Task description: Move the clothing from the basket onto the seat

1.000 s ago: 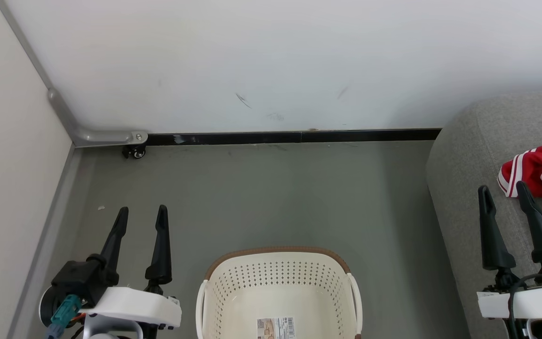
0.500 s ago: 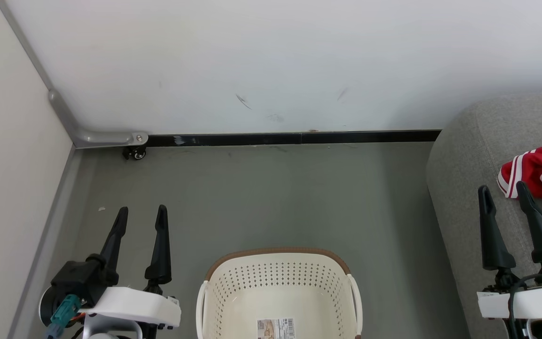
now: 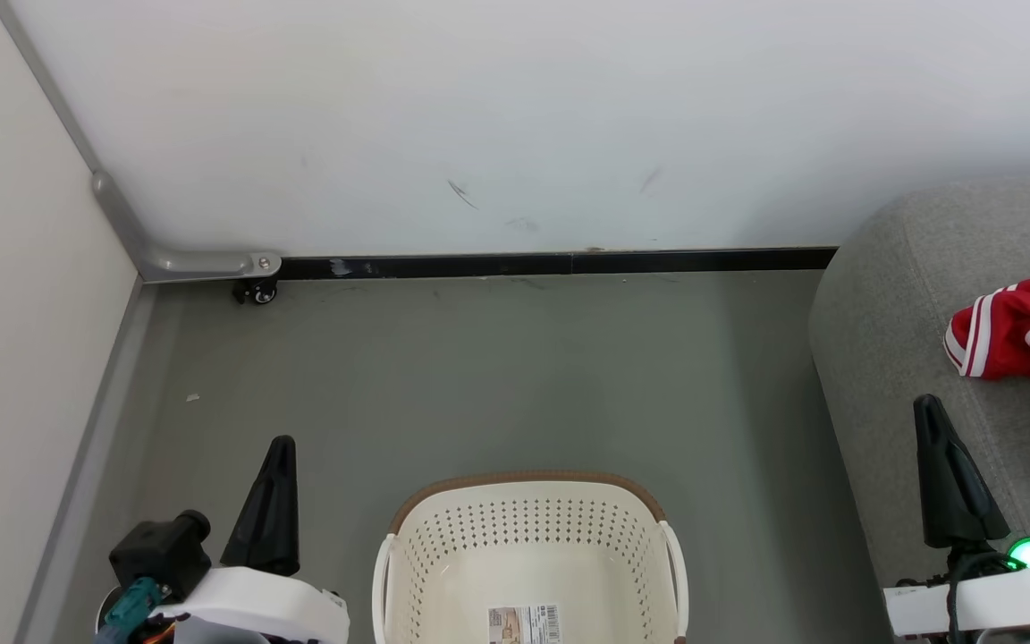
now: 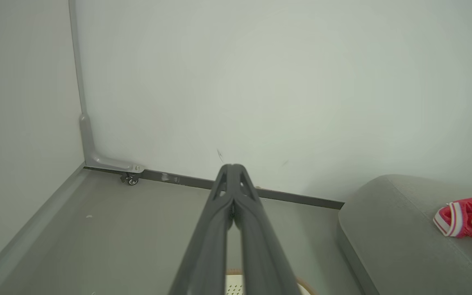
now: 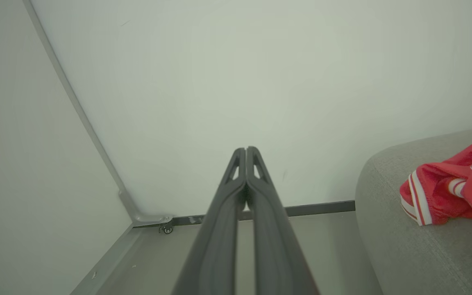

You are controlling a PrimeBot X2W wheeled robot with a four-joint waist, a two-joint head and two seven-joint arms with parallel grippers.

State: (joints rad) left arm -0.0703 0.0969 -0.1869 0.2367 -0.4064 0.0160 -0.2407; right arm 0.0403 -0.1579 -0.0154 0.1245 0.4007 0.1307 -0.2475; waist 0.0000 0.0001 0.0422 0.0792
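A: How is the left gripper standing?

B: Closed. Its two dark fingers are pressed flat against each other with nothing between them, tips aimed at the far wall. It hangs low on the robot's left, near the basket but apart from it.

A: And the right gripper?

B: The same: fingers pinched together on nothing. A green light glows on the wrist behind them. That one sits by the rounded front edge of the sofa.

A: Where is the clothing?

B: On the sofa, a crumpled red heap beyond the right gripper's tip and not touching it. White-and-red striped trim shows along the side that faces the basket. The heap runs off past where I can follow it, so I cannot tell whether it is one piece or two.

A: And the basket?

B: On the grey floor, between the two grippers. It is cream, full of holes, with a brown rim. A barcode sticker shows on its inside bottom. A strip of floor separates it from the sofa on its right.

A: What lies further out?

B: The floor runs to the white wall, which has black skirting along its foot. In the left corner a grey metal bracket has a small caster wheel under it.
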